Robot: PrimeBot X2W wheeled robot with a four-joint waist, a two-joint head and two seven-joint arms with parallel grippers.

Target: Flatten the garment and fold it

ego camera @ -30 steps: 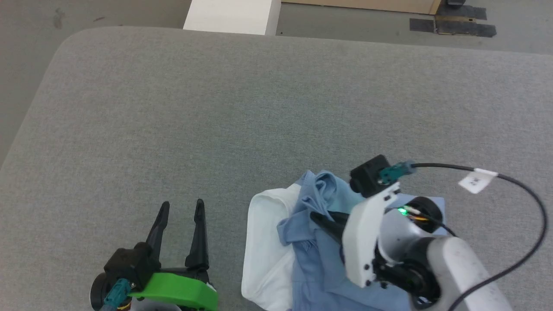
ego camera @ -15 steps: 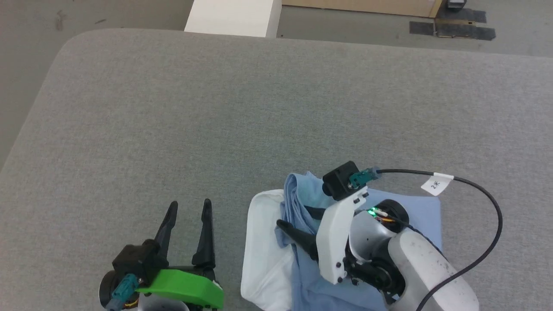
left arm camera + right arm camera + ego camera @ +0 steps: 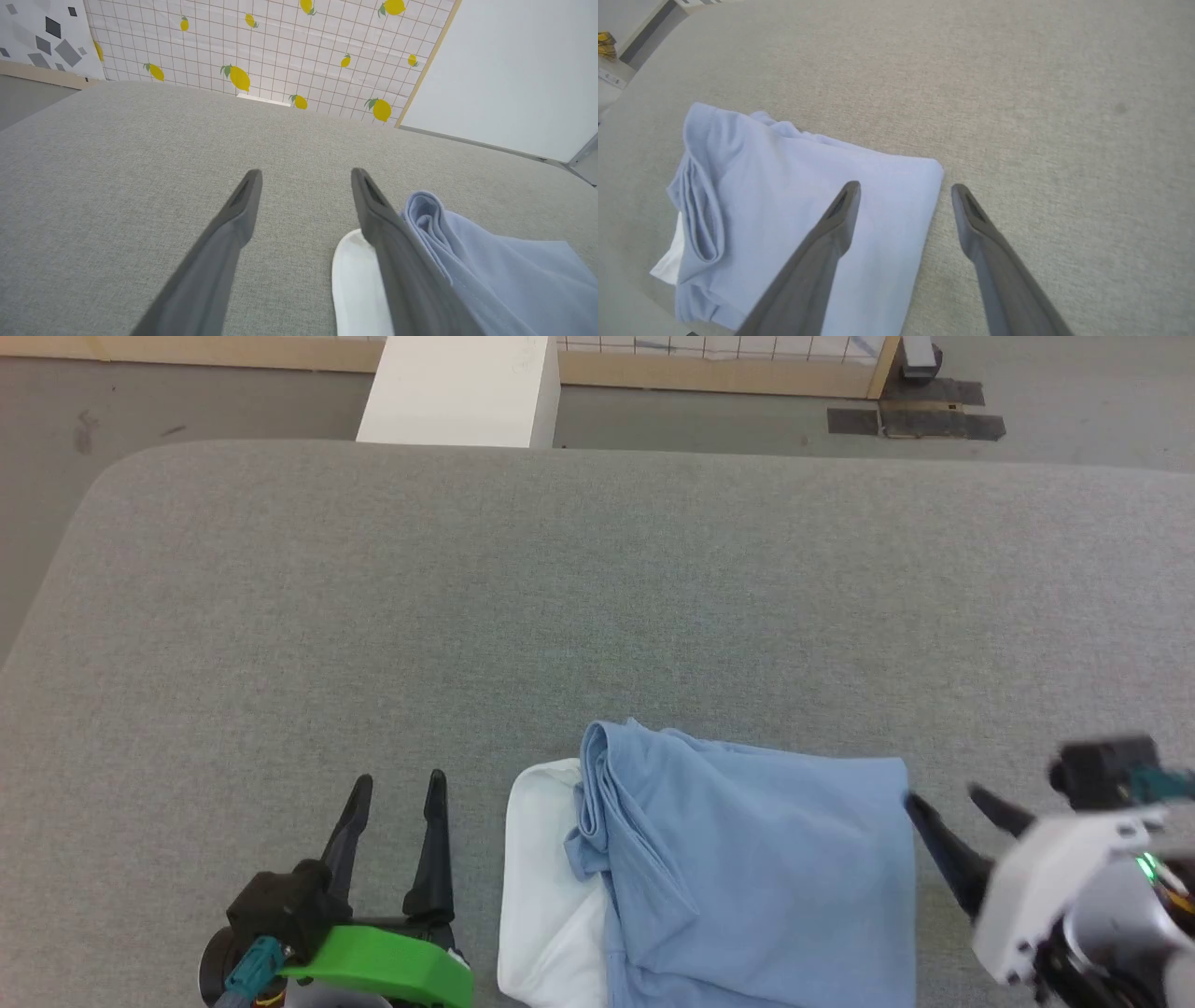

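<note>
Your empty, spread right hand (image 3: 941, 800) sits just beside the shirt's (image 3: 756, 868) right edge, nearer than your spread left hand (image 3: 399, 780).

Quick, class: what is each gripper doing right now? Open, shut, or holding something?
Left gripper: open, holding nothing.
Right gripper: open, holding nothing, beside the T-shirt.

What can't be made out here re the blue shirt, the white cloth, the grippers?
- garment: near part cut off by the head view's bottom edge; fold layers hidden beneath its top layer.
- white cloth: mostly under the garment, extent hidden; in the left wrist view a finger of the left gripper covers where they meet.
- right gripper: blurred in the head view; whether its finger touches the garment cannot be told.
</note>
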